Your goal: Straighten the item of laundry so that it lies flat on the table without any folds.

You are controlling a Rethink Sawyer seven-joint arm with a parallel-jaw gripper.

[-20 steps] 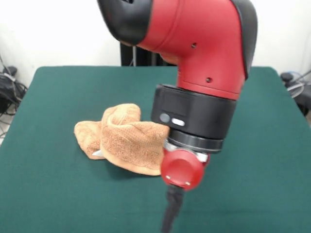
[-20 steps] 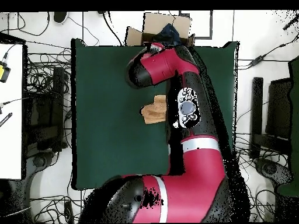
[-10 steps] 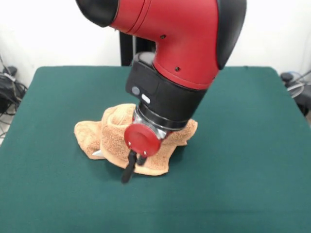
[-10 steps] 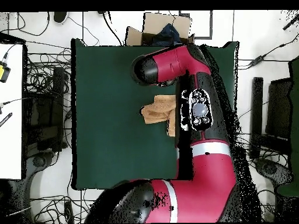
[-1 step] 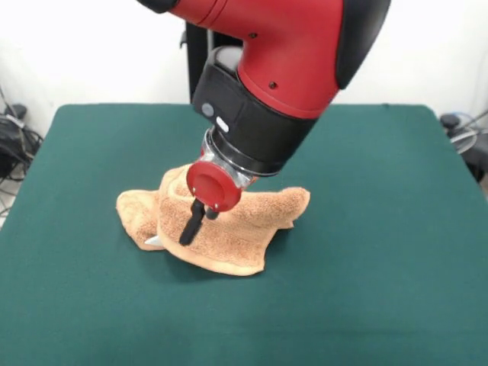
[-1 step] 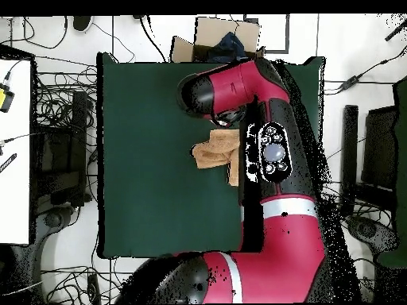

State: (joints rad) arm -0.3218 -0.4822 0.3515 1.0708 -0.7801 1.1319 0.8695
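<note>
The crumpled orange-tan terry-cloth towel lies bunched left of centre on the dark green felt worktop. The arm's black tool hangs over the towel's middle; I cannot tell whether it is apart or together.

- The table is seen from across it, close and slightly downward, toward the arm.
- The whole table is viewed from high above, straight down.
- Table, arm and towel are shared by both views.
</note>
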